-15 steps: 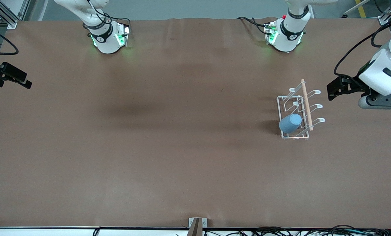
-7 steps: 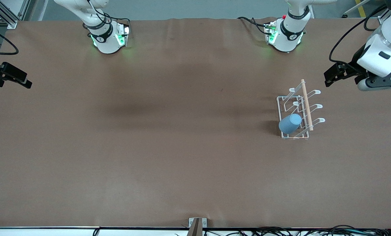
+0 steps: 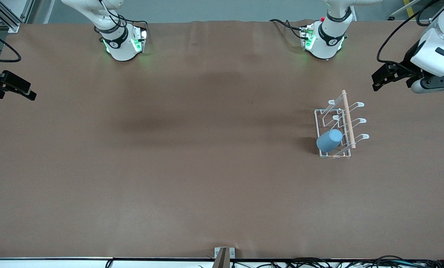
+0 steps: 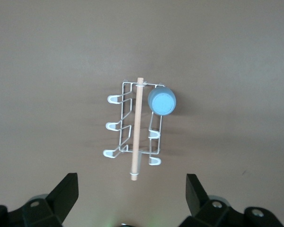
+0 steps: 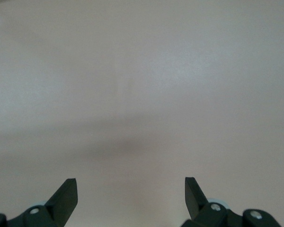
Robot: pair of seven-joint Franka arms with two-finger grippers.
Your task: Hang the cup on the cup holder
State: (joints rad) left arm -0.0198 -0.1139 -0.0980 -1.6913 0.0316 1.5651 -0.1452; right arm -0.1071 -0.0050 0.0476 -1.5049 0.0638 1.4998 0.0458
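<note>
The light blue cup (image 3: 330, 140) hangs upside down on a prong of the white wire cup holder (image 3: 347, 119), at the corner of the rack nearest the front camera. In the left wrist view the cup (image 4: 162, 100) sits on the holder (image 4: 137, 127) beside the wooden rod. My left gripper (image 3: 379, 79) is open and empty, up in the air over the table top at the left arm's end, apart from the rack; its jaws stand wide in the left wrist view (image 4: 131, 189). My right gripper (image 3: 29, 93) waits open and empty at the right arm's end, over bare table (image 5: 131, 191).
The brown table cover (image 3: 207, 167) carries only the rack and cup. The two arm bases (image 3: 121, 44) (image 3: 324, 41) stand along the edge farthest from the front camera. A small bracket (image 3: 224, 255) sits at the edge nearest the front camera.
My left gripper has drawn away from the cup holder, toward the robots' side of the table, still open. The cup stays on its prong. The right arm has not moved.
</note>
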